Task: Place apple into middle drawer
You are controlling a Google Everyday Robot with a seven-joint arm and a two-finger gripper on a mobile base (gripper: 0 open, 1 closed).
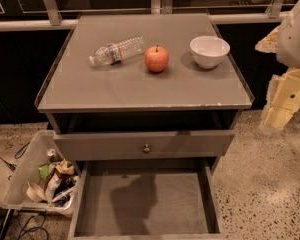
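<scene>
The apple (156, 59) is round and red-orange with a short dark stem. It stands upright at the centre of the grey cabinet top (140, 91), between a bottle and a bowl. The middle drawer (185, 204) is pulled out below, a wide shallow grey tray with a bare floor and nothing in it. My gripper (282, 106) hangs at the right edge of the view, beside the cabinet's right side and above the level of the top. It is well away from the apple and holds nothing that I can see.
A clear plastic water bottle (117, 50) lies on its side left of the apple. A white bowl (209, 51) stands right of it. A shut drawer front with a small metal knob (146, 148) sits above the open tray. A bin of rubbish (45, 181) stands on the floor at the left.
</scene>
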